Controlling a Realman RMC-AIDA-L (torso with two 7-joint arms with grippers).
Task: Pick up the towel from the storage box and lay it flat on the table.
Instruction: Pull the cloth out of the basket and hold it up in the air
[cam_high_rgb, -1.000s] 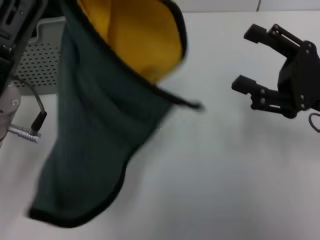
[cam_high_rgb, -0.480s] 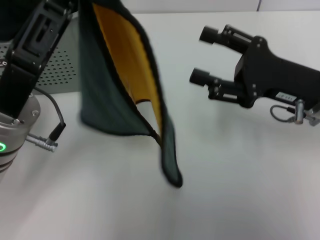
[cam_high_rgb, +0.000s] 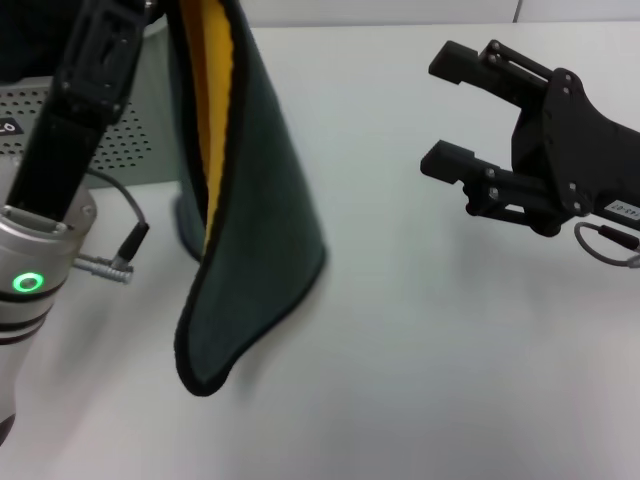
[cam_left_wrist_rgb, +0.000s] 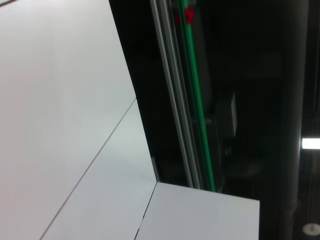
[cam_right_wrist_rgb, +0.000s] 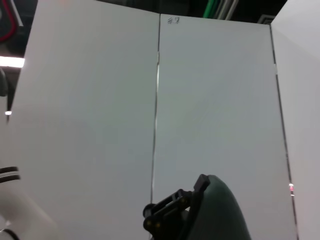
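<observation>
Towel (cam_high_rgb: 255, 210) hung out of storage box (cam_high_rgb: 120, 140), above tabletop (cam_high_rgb: 400, 380), not flat yet. Left hand unseen, grip unclear. Right hand (cam_high_rgb: 450, 115) open at 3 o'clock.

The towel (cam_high_rgb: 255, 200) is looking like soft matt cloth. The table (cam_high_rgb: 420, 350) is showing smooth white, the storage box (cam_high_rgb: 120, 140) perforated matt plastic at upper left.
</observation>
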